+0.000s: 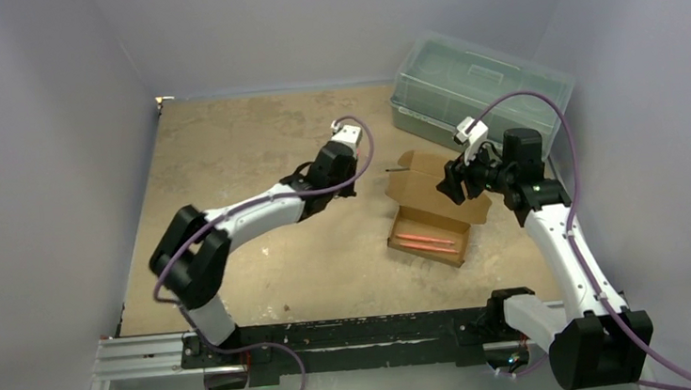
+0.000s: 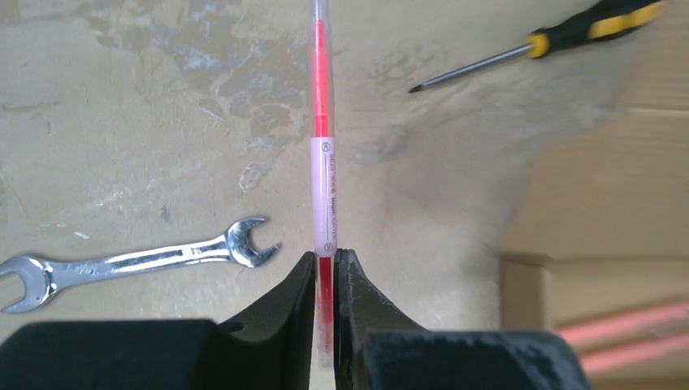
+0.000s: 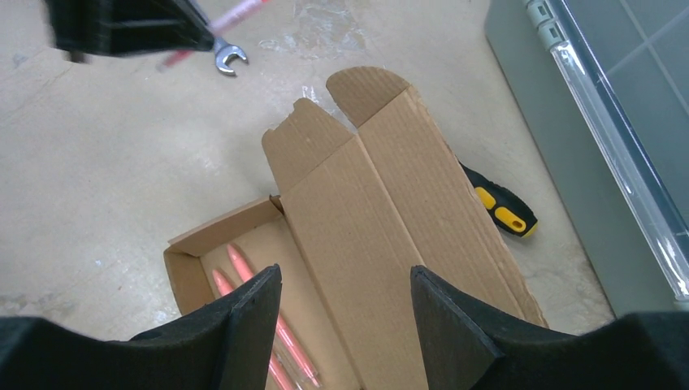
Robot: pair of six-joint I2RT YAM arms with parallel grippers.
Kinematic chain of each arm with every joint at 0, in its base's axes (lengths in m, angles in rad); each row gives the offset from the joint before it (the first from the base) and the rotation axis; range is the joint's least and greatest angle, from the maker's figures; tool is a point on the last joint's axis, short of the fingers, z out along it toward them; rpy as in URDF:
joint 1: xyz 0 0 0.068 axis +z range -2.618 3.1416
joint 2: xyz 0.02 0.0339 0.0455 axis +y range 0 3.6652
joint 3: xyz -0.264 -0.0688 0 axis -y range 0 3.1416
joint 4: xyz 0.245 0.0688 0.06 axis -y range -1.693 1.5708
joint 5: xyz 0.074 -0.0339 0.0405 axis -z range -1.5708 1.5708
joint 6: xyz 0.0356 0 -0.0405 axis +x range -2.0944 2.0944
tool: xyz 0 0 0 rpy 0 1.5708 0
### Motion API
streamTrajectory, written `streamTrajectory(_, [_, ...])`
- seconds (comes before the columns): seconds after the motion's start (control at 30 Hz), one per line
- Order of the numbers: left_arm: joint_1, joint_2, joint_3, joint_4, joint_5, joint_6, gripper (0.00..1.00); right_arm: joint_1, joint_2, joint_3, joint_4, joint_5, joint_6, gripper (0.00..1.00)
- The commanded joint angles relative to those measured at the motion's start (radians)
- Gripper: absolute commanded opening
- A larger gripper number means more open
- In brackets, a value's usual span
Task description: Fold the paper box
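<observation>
Two pink pens lie in the open cardboard box, which sits toward the right side of the table. Left gripper is pinched tight on a red pen; right gripper hangs wide open right above the box.

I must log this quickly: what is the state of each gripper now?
Left gripper: closed, holding the red pen.
Right gripper: open, holding nothing, above the paper box.

The top view looks steeply down from the near side, far above the paper box; the right wrist view hangs close over that box. The left wrist view sits low, left of it; both wrist views share the wrench.
</observation>
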Motion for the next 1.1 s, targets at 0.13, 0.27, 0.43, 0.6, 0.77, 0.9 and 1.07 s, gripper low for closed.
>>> streamTrajectory(0.13, [-0.018,-0.379,-0.354,0.379,0.233,0.032,0.00,-0.002,-0.027,0.022,-0.009,-0.016,-0.014,0.63])
streamTrajectory(0.27, [-0.068,-0.480,-0.463,0.505,0.306,0.089,0.00,-0.003,-0.032,0.022,0.002,0.014,-0.004,0.63])
streamTrajectory(0.43, [-0.142,-0.511,-0.526,0.596,0.309,0.178,0.00,-0.018,-0.062,0.002,0.086,0.166,0.097,0.64])
streamTrajectory(0.6, [-0.227,-0.473,-0.539,0.680,0.299,0.301,0.00,-0.047,-0.076,-0.004,0.169,0.385,0.227,0.68])
streamTrajectory(0.77, [-0.287,-0.390,-0.535,0.782,0.397,0.538,0.00,-0.059,-0.104,-0.015,0.248,0.630,0.339,0.71])
streamTrajectory(0.9, [-0.333,-0.304,-0.447,0.700,0.440,0.728,0.00,-0.065,-0.125,-0.025,0.282,0.719,0.366,0.74])
streamTrajectory(1.07, [-0.343,-0.172,-0.269,0.513,0.436,0.835,0.00,-0.066,-0.127,-0.025,0.281,0.702,0.366,0.74])
